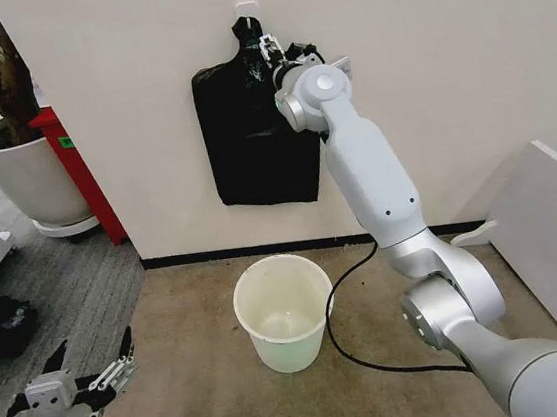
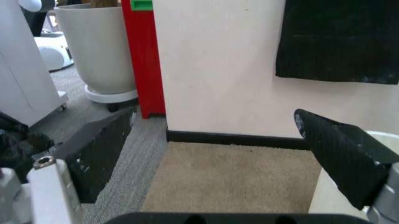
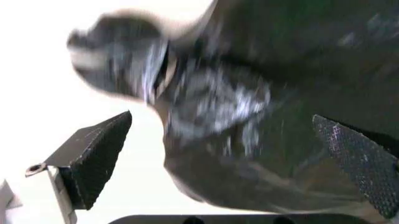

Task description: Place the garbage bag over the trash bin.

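Beige carpet (image 1: 210, 397); white wall (image 1: 464, 67); grey floor (image 1: 57, 294) left

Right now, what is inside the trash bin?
The trash bin looks empty: its bare cream floor and inner wall show, with no liner. The black bag bundle hangs on the wall above, where the open right gripper reaches.

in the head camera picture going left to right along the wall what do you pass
Plant pot → red post → black bundle hanging on the wall → right gripper, jaws open at the bundle's neck → grey cabinet.
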You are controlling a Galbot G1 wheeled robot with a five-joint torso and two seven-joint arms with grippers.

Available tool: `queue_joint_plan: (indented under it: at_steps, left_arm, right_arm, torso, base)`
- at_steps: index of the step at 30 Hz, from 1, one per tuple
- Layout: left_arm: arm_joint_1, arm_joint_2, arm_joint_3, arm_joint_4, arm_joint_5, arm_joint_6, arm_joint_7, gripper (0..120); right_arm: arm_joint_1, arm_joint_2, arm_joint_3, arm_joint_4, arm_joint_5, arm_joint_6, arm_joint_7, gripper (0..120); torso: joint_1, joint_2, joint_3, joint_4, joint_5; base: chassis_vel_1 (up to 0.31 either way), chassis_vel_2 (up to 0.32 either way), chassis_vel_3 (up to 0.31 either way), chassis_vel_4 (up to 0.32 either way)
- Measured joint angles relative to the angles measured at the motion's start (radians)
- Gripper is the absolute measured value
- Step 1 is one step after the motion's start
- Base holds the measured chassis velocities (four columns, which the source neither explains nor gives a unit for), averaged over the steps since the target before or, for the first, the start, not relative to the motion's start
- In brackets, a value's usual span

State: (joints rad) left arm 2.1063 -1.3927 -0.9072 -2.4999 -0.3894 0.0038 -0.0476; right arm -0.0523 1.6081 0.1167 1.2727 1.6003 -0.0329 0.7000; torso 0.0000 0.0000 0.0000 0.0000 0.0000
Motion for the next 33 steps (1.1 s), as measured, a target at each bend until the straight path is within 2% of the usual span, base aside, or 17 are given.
queue_joint_plan:
  at_steps: [3,4,14,22,33]
  left_arm:
    - [0.000,0.000,0.000,0.000,0.000,0.000,0.000,100]
    - [0.000,0.000,0.000,0.000,0.000,0.000,0.000,100]
    - [0.001,-0.002,0.000,0.000,0.001,0.000,0.001,100]
    - [0.001,-0.002,0.000,0.000,0.002,0.000,0.002,100]
    - [0.001,-0.002,0.000,0.000,0.002,0.000,0.003,100]
  right_arm:
    - [0.000,0.000,-0.047,-0.001,-0.082,-0.069,-0.020,100]
    - [-0.001,0.000,-0.092,-0.001,-0.163,-0.108,-0.057,100]
    - [0.022,0.000,-0.125,-0.021,-0.335,-0.160,-0.088,100]
    - [0.018,0.000,-0.183,0.052,-0.484,-0.263,-0.050,100]
    - [0.059,0.000,-0.117,-0.003,-0.483,-0.265,-0.053,100]
  torso:
    - [0.000,0.000,0.000,0.0001,-0.0001]
    - [0.000,0.000,0.000,0.0000,-0.0001]
    - [0.000,0.000,0.000,-0.0002,0.0000]
    - [0.000,0.000,0.000,0.0003,-0.0001]
    - [0.000,0.000,0.000,0.0000,-0.0001]
  base:
    - [0.000,0.000,0.000,0.000]
    - [0.000,0.000,0.000,0.000]
    - [0.000,0.000,0.000,0.000]
    - [0.000,0.000,0.000,0.000]
    - [0.000,0.000,0.000,0.000]
